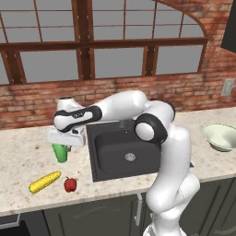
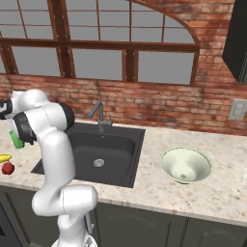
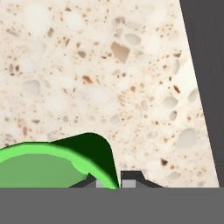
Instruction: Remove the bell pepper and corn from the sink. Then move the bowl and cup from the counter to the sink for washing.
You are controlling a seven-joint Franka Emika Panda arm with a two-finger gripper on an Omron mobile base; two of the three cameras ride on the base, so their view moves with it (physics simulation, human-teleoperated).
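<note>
Cup step in hand. Gripper [image 1: 64,144] straddling rim of cup [image 1: 60,152], left centre of frame, on table [image 1: 27,156]; grip not discernible. Corn [image 1: 44,181], bell pepper [image 1: 70,184] out. Next, probably: secure, lift toward sink [image 1: 110,152].

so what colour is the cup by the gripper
Bright green; the cup shows best in the left base view.
</note>
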